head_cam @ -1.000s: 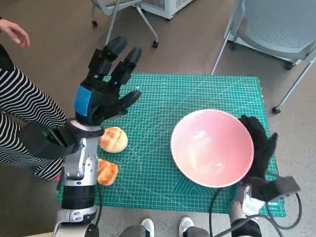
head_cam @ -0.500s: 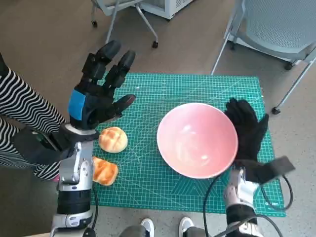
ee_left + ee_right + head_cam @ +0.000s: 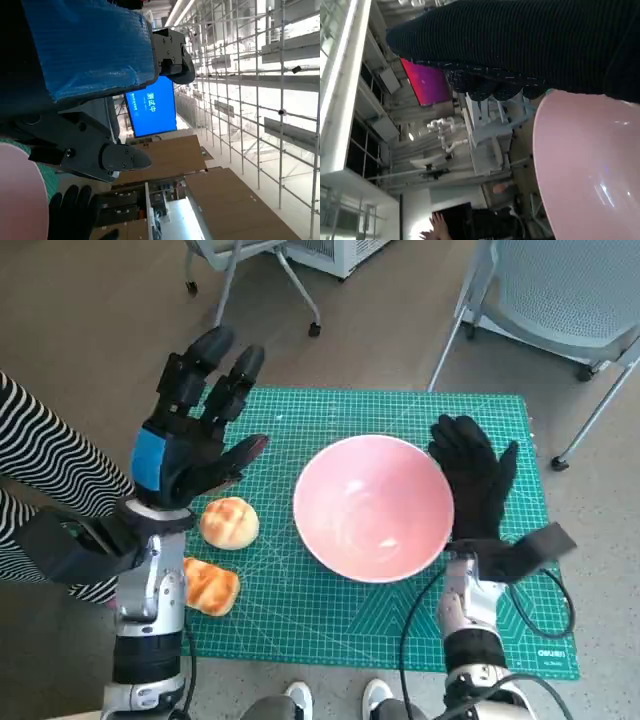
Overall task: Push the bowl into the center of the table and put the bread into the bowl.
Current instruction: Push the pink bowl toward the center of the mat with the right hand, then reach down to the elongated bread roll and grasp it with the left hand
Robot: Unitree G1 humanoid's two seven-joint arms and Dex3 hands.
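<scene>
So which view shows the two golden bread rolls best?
The head view: both bread rolls lie whole on the green mat, beside the left hand. Neither wrist view shows them.

- Your head view is evenly lit and sharp; soft shadows only.
- Pale glare inside the bowl (image 3: 371, 508), toward 6 o'clock.
- Chair legs bow at the 1 o'clock edge.
- Left wrist view: windows blown out toward 3 o'clock.
- Right wrist view: glove (image 3: 530, 45) dark, close surfaces soft.
</scene>
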